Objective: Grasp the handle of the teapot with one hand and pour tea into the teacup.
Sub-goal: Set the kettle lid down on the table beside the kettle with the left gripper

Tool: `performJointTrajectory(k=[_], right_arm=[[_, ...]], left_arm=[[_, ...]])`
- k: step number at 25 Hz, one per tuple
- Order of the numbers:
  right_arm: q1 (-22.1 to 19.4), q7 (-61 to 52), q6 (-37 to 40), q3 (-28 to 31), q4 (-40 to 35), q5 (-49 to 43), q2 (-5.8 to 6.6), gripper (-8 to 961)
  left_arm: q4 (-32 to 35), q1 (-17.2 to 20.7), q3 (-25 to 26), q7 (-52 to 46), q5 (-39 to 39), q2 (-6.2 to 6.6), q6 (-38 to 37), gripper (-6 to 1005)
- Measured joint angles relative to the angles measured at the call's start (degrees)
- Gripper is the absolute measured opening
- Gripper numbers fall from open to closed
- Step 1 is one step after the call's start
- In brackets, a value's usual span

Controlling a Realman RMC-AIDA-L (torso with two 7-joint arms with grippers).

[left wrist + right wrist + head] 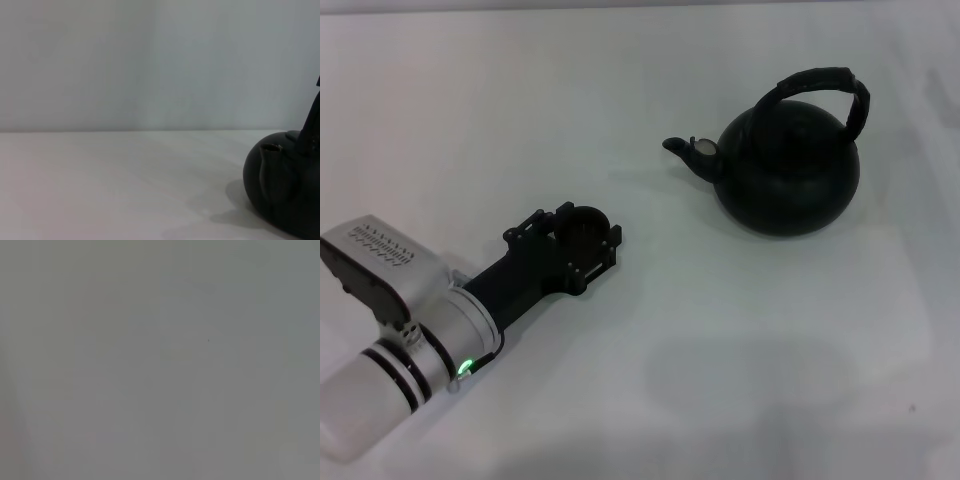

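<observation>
Standing untouched on the table (740, 340), the teapot (788, 170) with handle (820, 82) ungrasped, left gripper (582, 232) clamped around the teacup (584, 224), pouring unstarted.

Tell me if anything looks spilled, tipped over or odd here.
Nothing spilled or tipped. The teapot stands upright on the table, handle arched up. The left claw sits around the teacup.

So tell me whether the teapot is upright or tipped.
Upright: the teapot sits flat on the table, handle arched over its top, spout roughly level. No claw touches it.
</observation>
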State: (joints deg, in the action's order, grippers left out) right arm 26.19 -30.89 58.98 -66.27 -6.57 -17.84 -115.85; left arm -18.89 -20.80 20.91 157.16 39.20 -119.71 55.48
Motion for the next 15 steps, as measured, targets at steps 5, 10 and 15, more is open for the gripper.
performJointTrajectory(k=[5,10,15], right_arm=[[0.0,0.1,0.0,0.0,-0.1,0.0,0.07,872],[0.0,0.2,0.0,0.0,-0.1,0.3,0.1,872],[-0.1,0.2,0.0,0.0,-0.1,0.6,0.11,872]], left_arm=[[0.0,0.3,0.0,0.0,0.0,0.0,0.0,703],[0.2,0.4,0.0,0.1,0.0,0.06,0.0,703],[0.2,0.4,0.0,0.2,0.0,0.14,0.0,703]])
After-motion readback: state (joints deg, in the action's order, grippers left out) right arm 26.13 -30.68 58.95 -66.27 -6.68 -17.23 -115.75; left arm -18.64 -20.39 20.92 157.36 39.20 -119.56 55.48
